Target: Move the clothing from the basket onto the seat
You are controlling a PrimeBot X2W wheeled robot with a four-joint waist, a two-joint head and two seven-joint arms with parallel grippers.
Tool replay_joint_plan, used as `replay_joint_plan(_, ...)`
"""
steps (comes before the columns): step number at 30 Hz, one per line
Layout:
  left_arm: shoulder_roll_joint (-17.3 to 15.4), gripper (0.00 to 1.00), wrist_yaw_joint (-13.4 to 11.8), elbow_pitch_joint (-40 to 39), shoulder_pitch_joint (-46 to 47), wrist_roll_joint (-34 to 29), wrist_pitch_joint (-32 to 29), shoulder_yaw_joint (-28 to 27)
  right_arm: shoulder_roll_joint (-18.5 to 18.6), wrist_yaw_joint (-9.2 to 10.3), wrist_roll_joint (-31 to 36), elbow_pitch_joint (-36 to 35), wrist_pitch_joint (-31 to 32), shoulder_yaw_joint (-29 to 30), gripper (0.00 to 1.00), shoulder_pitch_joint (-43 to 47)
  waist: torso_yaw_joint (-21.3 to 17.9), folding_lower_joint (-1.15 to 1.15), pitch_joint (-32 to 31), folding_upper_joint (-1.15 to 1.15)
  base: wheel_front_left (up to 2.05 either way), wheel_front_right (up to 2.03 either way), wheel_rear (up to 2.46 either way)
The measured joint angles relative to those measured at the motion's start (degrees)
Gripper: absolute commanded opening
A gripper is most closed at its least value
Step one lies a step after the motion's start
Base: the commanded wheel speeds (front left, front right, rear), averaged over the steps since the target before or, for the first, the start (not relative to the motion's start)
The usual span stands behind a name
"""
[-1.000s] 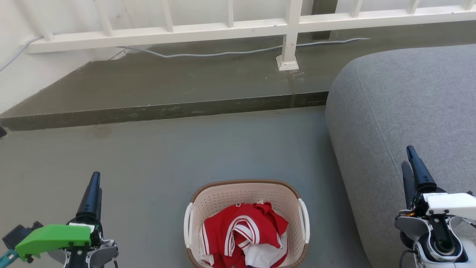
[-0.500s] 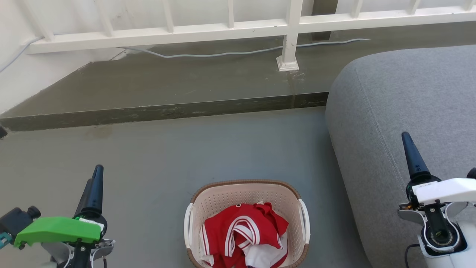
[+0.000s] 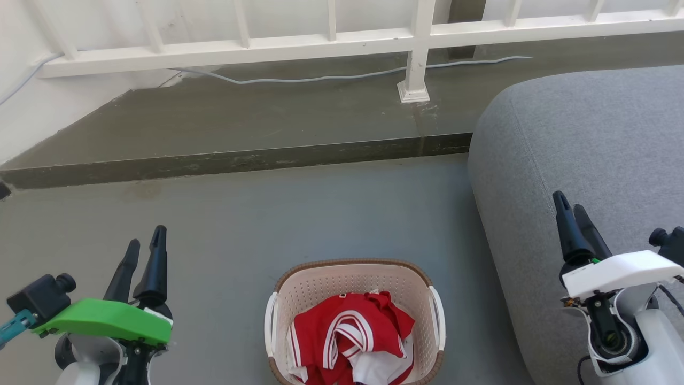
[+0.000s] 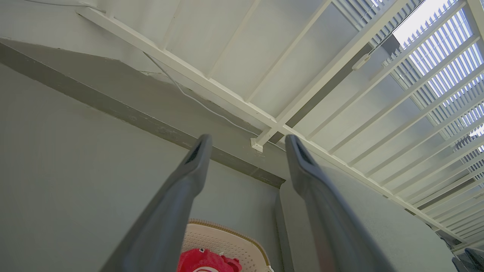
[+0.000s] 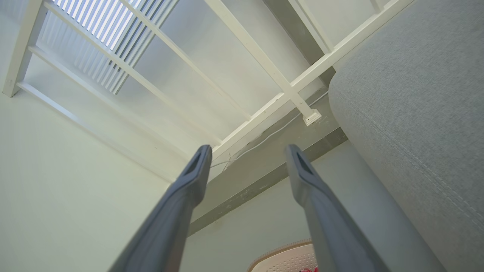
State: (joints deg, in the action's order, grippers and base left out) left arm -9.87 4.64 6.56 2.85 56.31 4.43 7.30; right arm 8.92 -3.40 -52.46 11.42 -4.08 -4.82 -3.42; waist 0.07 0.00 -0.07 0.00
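The left gripper (image 4: 247,139) is shown spread wide and empty, with the basket (image 4: 230,241) of red clothing (image 4: 200,261) seen between its fingers (image 4: 166,215), beside the seat (image 4: 397,226).

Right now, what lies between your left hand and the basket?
Nothing but bare grey floor. In the head view, that stretch runs unbroken from the open left hand across to the basket, where the red clothing sits.
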Motion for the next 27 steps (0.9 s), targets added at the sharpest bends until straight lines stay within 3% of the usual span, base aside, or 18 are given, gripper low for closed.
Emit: replay_joint_plan(27, -0.3, 1.00, -4.7, -1.5, -1.5, -20.3, 5.0, 6.5, 1.3, 4.10, 20.8, 1.2, -5.3, -7.1, 1.00, 0.0, -0.1, 0.00, -0.2, 0.00, 0.00, 0.00, 0.00)
